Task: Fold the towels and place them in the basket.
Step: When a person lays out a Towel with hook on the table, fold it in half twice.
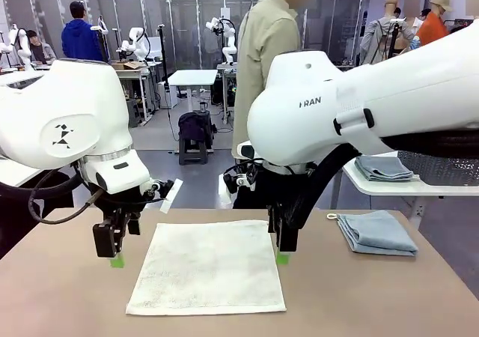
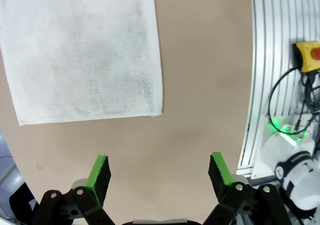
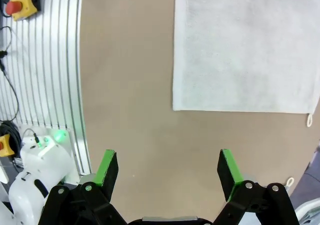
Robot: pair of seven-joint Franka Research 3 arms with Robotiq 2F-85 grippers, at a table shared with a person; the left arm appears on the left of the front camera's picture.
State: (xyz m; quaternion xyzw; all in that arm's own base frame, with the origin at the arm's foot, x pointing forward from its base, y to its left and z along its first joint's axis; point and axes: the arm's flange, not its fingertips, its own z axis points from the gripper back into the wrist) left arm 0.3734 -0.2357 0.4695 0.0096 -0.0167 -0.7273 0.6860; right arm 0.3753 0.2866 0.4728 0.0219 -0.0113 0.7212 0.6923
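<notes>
The right arm (image 1: 389, 90) and the picture's edge hide much of the basket (image 1: 443, 171).

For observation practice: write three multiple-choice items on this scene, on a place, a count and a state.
1. Where does the white towel lie?
A. Spread flat on the brown table, between the left gripper and the right gripper.
B. Folded in a basket.
C. Hanging from a person's hand.

2. How many folded blue-grey towels show in the front view?
A. None.
B. Two.
C. Five.

3. How do the grippers stand?
A. Both shut on the towel.
B. One open, one shut.
C. Both open, holding nothing.

Key: 1 A, it lies flat between them. 2 B, one on the brown table, another on the white side table. 3 C, both wrist views show spread fingers over bare table.
</notes>
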